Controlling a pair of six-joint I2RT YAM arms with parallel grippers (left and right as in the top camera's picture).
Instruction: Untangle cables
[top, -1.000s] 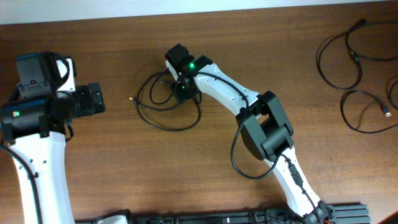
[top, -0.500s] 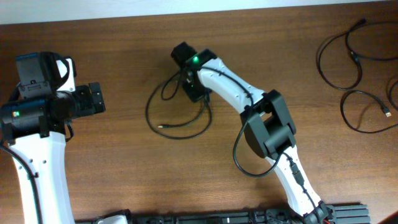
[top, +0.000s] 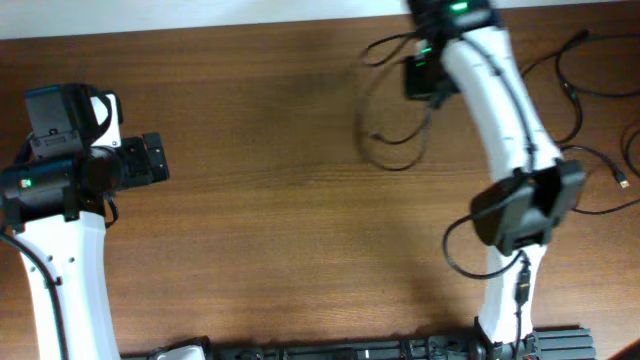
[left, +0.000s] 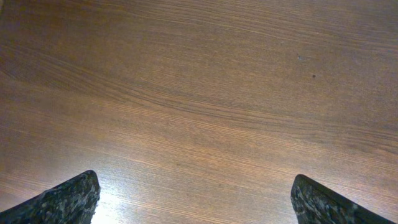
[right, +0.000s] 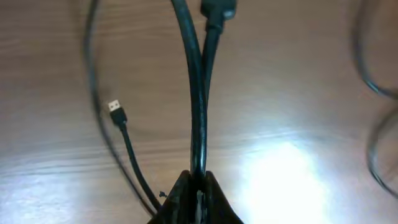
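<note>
Clamps the right claw (right: 198, 190) fully shut on two strands of one black cable (right: 198, 93) near the far edge of the table (top: 250, 250). Shows its plug (right: 114, 107) left of the grip. Counts two more cables (top: 545, 95) loose at the right. Holds the left claw (left: 196, 199) wide open, empty, well apart.
</note>
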